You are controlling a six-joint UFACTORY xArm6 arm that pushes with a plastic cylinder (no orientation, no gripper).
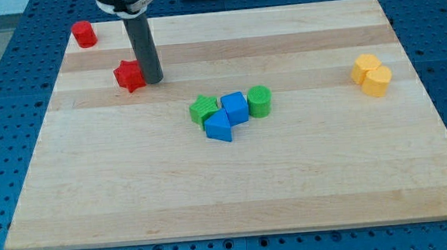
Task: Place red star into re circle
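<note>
Nearest the camera: the front edge of the wooden bench, by far the largest thing in view, bare along its whole lower half.

Next in size, the dark rod descending from the view's top, ending in my tip on the bench surface, pressed against the right side of the red star. No pincer on this arm at all, so nothing released, clenched or grasped; contact only, tip touching the star's flank.

Then the central cluster, packed close together: green star at its left, blue cube in the middle, blue triangular block in front, green cylinder at its right. Well apart from the tip and out of the way.

Far toward the view's right, a yellow heart-shaped block, touching a yellow hexagonal one.

Smallest, the red cylinder, sitting at the bench's top-left corner, up and to the left of the red star, a clear gap between the two.

Step in hand, by judgement: pushing the star toward the red cylinder, about midway, not yet joined. Next move likely calls for shifting the tip round to the star's lower right, then pushing up and leftward along the line to the cylinder. Risk: star rotating off the rod, or the cylinder nudged over the nearby bench edge.
</note>
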